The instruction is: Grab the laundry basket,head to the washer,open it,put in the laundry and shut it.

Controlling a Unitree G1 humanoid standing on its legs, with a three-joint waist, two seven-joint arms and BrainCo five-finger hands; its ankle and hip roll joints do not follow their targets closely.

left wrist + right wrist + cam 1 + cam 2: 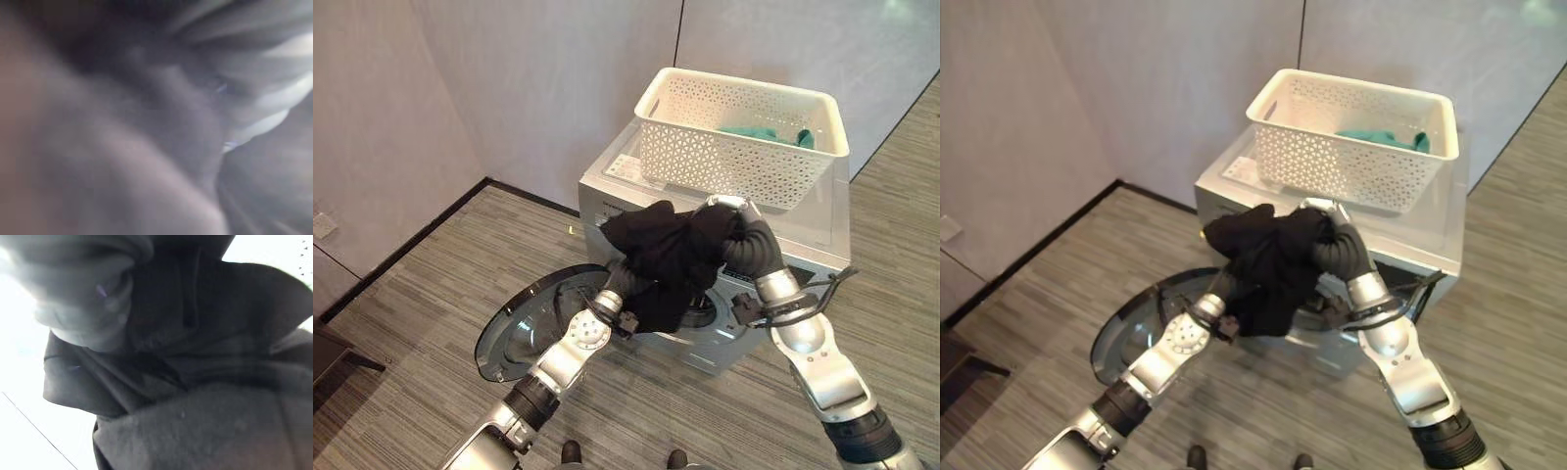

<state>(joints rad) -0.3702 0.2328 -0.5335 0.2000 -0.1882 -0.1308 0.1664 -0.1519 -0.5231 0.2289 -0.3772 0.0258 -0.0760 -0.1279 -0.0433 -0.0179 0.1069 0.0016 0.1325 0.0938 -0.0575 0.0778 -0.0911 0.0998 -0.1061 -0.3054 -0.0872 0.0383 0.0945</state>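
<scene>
Hanging in front of the washing machine (803, 245), a bunched black garment (671, 259) is suspended between the two arms, just above the drum opening. The right hand (729, 208) sits at the upper right edge of the garment, with cloth draped over its fingers; whether those fingers grip the cloth cannot be determined. The left hand (619, 286) reaches in under the lower left part of the garment, and its fingers are hidden behind the fabric, so its state cannot be determined either. The right wrist view shows dark folded cloth lying directly against the hand. The round glass door (533, 323) stands swung open to the left of the machine. A white perforated laundry basket (744, 142) rests on top of the washing machine, with a green item (764, 134) inside it.
</scene>
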